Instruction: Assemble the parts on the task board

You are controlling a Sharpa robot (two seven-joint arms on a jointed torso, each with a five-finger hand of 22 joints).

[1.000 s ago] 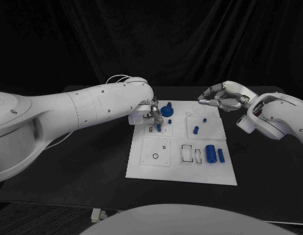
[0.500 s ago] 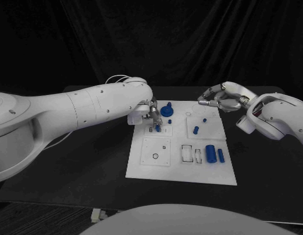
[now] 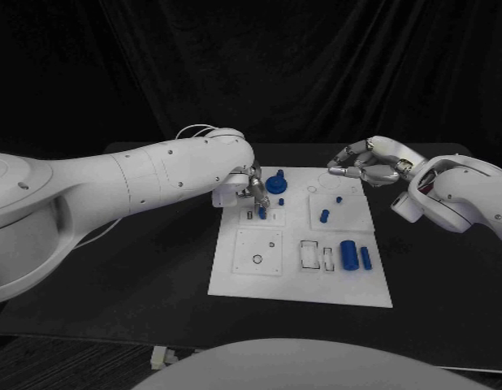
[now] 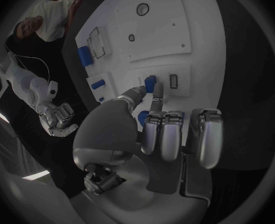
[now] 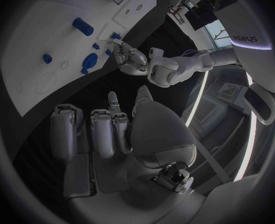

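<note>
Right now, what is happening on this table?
A robot is putting small blue parts together on a white board. Its left hand is down over the far left of the board, pinching a small blue peg at a slot there. Its right hand hangs over the far right corner with fingers curled, holding nothing. Other blue pieces, such as a cylinder, lie on the board.

The head camera looks down from above and behind the arms at the black table, with the white board at mid-frame and some way off. Each wrist camera sits close behind its own hand, looking past palm and fingers. All three views share the board, at the top in both wrist views.
</note>
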